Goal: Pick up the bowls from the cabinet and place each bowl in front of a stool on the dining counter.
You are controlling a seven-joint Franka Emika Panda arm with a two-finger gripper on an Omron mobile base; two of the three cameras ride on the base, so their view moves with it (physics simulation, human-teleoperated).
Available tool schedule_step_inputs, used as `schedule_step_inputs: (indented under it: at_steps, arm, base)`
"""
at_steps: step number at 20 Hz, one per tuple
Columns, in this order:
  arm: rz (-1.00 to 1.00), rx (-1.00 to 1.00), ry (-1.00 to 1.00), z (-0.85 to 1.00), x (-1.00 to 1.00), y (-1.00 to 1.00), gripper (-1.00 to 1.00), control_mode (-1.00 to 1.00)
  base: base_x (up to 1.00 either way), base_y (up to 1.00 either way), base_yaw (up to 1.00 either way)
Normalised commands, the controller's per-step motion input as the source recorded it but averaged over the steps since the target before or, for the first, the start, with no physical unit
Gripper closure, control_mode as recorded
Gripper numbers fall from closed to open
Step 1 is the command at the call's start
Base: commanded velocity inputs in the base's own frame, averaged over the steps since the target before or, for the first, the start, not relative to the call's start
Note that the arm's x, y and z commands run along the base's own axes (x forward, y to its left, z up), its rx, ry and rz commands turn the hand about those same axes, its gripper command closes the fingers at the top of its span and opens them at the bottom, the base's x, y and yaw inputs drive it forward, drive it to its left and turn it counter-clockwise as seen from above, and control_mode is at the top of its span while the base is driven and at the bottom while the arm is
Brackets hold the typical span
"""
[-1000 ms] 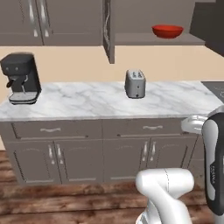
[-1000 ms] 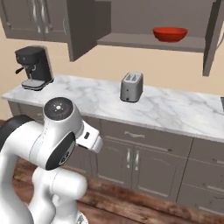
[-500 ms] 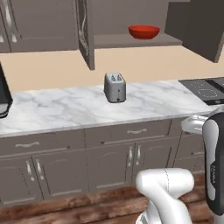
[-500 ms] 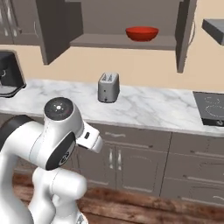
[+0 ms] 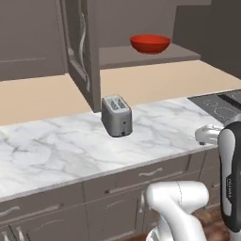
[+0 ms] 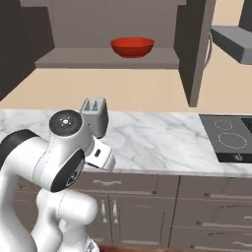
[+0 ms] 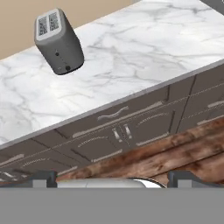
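Note:
A plain red bowl (image 5: 150, 43) (image 6: 132, 47) rests on the inner shelf of the cabinet (image 5: 141, 57) (image 6: 106, 60), which is a grey-brown wall cabinet with both doors swung open. My arm is folded low in front of the base, far below the shelf and apart from the bowl. In the hand view my gripper (image 7: 112, 178) is open with nothing between its fingertips (image 7: 43, 177), and it looks down at the worktop edge and the floor. The stool and the dining counter are out of view.
A grey toaster (image 5: 116, 116) (image 6: 94, 115) (image 7: 58, 42) stands on the marble worktop (image 5: 61, 150) (image 6: 152, 138) over grey drawers. A black cooktop (image 6: 229, 143) (image 5: 219, 101) lies at the right under a hood (image 6: 231, 42). The open cabinet door (image 5: 81, 44) juts out over the worktop.
The whole scene has shifted left and grown larger, so the base has driven right and closer to the cabinet. The coffee machine has left the views. The gripper stays open.

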Motion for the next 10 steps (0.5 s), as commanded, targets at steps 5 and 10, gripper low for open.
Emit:
schedule_step_inputs:
  at_steps: [5,10]
  arm:
    - [0.00,0.00,0.00,0.00,0.00,0.00,-1.00,1.00]
    - [0.00,0.00,0.00,0.00,0.00,0.00,-1.00,1.00]
  base:
    - [1.00,0.21,-0.24]
    - [0.67,0.01,-0.08]
